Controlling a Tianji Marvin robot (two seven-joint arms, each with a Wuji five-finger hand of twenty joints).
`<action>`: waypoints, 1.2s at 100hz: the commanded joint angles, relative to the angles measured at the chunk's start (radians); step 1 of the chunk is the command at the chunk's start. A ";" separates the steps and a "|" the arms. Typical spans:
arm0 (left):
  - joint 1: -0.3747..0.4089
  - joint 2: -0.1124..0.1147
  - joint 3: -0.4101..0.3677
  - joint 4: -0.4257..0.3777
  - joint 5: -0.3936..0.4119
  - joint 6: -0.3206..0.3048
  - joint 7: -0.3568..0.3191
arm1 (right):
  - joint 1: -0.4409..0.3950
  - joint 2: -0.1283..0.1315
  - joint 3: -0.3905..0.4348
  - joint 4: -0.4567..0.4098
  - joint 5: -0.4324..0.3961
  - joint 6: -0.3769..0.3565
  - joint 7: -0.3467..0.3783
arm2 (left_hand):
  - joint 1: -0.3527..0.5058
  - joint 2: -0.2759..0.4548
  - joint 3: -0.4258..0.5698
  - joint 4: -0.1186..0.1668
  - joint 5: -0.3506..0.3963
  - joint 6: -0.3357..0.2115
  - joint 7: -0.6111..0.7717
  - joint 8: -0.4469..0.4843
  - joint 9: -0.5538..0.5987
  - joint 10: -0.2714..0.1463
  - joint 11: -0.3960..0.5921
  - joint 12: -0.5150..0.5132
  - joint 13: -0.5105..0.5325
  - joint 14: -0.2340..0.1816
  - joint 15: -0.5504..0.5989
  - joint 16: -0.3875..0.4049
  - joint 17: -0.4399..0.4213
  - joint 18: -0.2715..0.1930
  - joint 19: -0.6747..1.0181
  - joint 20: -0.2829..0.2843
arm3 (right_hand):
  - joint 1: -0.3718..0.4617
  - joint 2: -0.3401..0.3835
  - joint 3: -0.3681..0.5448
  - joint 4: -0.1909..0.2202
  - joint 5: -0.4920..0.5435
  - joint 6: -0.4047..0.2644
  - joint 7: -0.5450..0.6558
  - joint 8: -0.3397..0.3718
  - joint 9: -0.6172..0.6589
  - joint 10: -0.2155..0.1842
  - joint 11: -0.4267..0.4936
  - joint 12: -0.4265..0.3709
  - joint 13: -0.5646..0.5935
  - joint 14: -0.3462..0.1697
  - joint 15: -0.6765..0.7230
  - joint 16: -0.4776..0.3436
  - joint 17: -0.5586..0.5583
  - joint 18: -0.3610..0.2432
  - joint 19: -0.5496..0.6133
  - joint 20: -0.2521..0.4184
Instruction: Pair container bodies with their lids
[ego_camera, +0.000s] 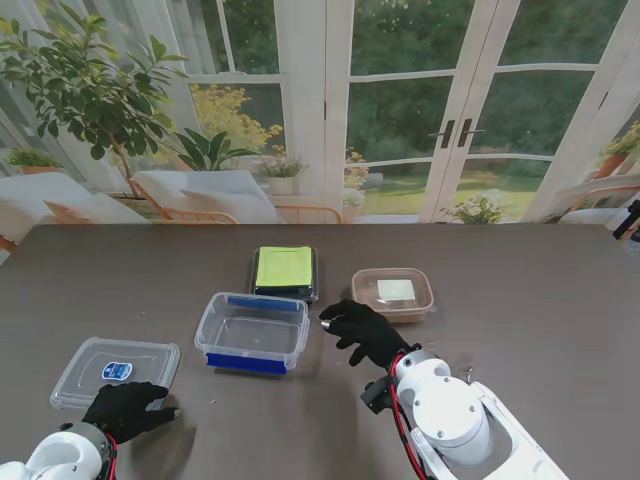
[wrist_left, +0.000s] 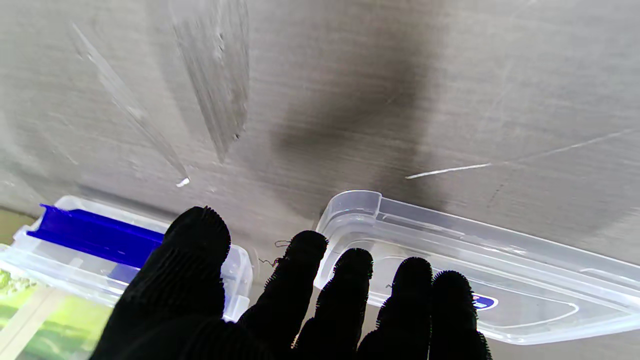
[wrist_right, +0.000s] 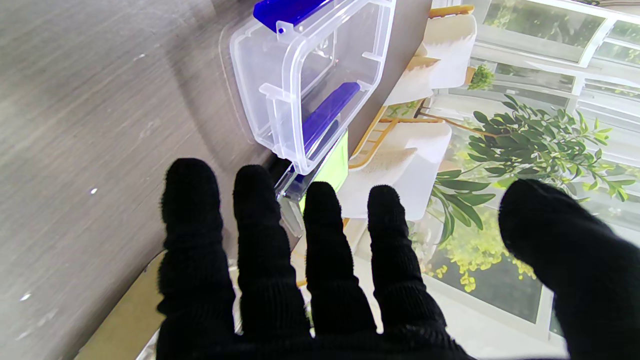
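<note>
Our left hand (ego_camera: 128, 408) has its fingers (wrist_left: 350, 280) spread, gripping nothing, tips at the near edge of the clear lid (ego_camera: 115, 371). Our right hand (ego_camera: 366, 332), splayed and empty, reaches toward the clear blue-latched container (ego_camera: 252, 333) just to its left, mid-table.

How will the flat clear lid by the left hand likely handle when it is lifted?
The clear lid looks thin, probably light and slightly flexible. It lies flat on the table, so getting fingers under its rim may be awkward. Its smooth plastic may slip against the left hand.
</note>
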 joint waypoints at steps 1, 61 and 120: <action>0.028 0.001 0.007 -0.011 0.011 0.010 -0.053 | 0.001 -0.005 -0.003 0.003 0.004 0.001 0.012 | 0.027 0.051 -0.039 0.032 0.014 -0.004 0.008 0.007 0.084 0.011 0.112 0.032 0.023 0.011 0.028 0.015 0.003 -0.010 0.019 0.013 | -0.025 0.005 0.003 0.007 -0.015 -0.012 0.007 0.002 -0.007 -0.034 -0.009 -0.012 -0.007 -0.023 0.004 -0.003 -0.257 -0.021 -0.006 -0.009; 0.087 0.018 0.028 -0.153 0.080 0.051 -0.207 | 0.019 -0.009 -0.011 0.014 0.011 0.007 0.007 | 0.031 0.066 -0.068 0.034 0.030 0.001 0.015 0.009 0.120 0.015 0.120 0.041 0.041 0.009 0.059 0.015 0.011 -0.008 0.087 0.015 | -0.024 0.007 0.004 0.008 -0.008 -0.010 0.000 0.000 -0.007 -0.032 -0.009 -0.012 -0.005 -0.022 0.005 -0.002 -0.256 -0.020 -0.006 -0.008; 0.048 0.029 0.071 -0.183 0.076 0.017 -0.265 | 0.023 -0.011 -0.017 0.015 0.014 0.017 0.006 | 0.041 0.076 -0.091 0.036 0.030 0.000 0.015 0.009 0.126 0.013 0.122 0.042 0.052 0.002 0.076 0.014 0.016 -0.013 0.124 0.006 | -0.022 0.006 0.006 0.008 -0.005 -0.007 -0.001 0.000 -0.007 -0.032 -0.008 -0.012 -0.005 -0.022 0.004 -0.002 -0.256 -0.020 -0.006 -0.008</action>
